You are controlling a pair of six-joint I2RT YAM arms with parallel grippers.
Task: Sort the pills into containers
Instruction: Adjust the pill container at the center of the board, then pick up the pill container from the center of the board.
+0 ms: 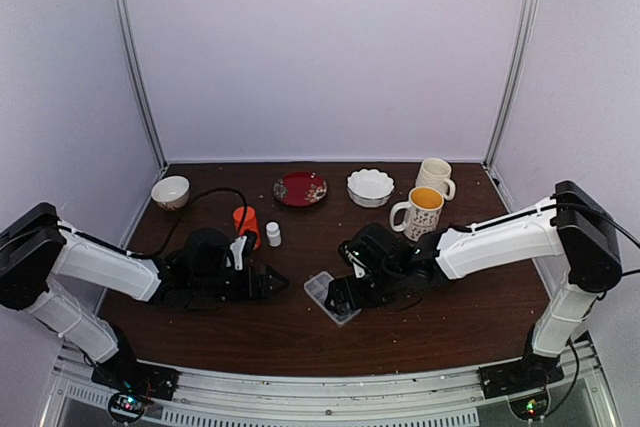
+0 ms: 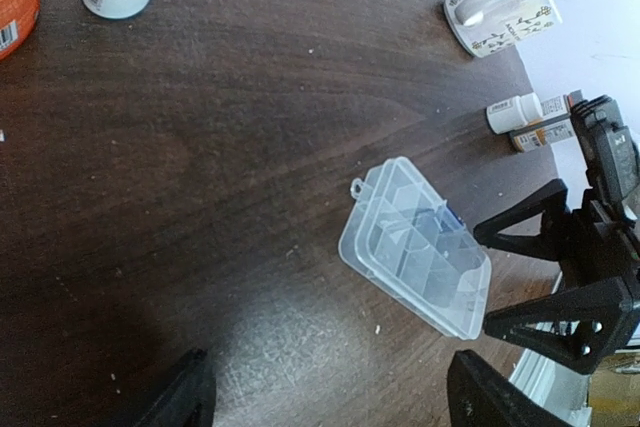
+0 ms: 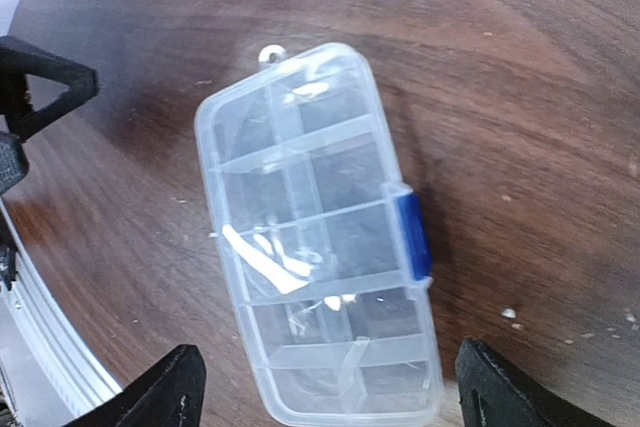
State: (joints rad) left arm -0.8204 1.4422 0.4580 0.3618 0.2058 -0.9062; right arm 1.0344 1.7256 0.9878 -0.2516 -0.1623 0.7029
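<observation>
**Pill box (image 3: 315, 237) lying shut between two wide-open grippers**

It is lying flat on the table (image 1: 450, 327) near the front edge, with its lid down and its blue latch (image 3: 412, 237) facing right. The right gripper (image 3: 325, 397) is hovering just over it, fingers spread wider than the box. The left gripper (image 2: 335, 397) is hanging low to the box's left, jaws standing wide and holding nothing. An orange bottle (image 1: 246, 222) and a white bottle (image 1: 273, 234) are standing behind.

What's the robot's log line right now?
pill box: lid shut | left gripper: open, empty | right gripper: open, facing pill box
</observation>
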